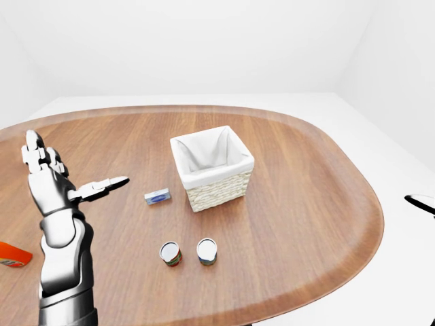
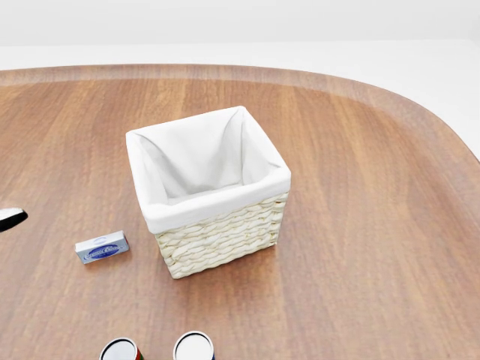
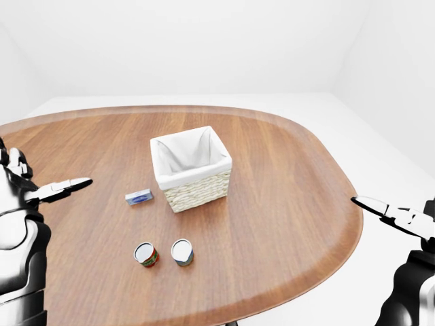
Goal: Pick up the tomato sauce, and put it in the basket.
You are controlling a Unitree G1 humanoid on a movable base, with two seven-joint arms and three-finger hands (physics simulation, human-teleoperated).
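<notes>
Your left hand [image 1: 56, 182] is raised over the table's [image 1: 306, 197] left side, fingers [image 1: 102, 186] spread, holding nothing. Your right hand [image 3: 397, 216] hangs off the table's right edge, fingers splayed too, empty.

The tomato sauce [image 1: 170, 254], the red can, stands upright well right of and below your left hand in the left-eye view, untouched, far from your right hand. Just beside it stands a blue can [image 1: 206, 250]. Above them sits the basket [image 1: 211, 168], with a small box [image 1: 157, 197] to its left. An orange thing [image 1: 12, 255] lies at the left edge.
</notes>
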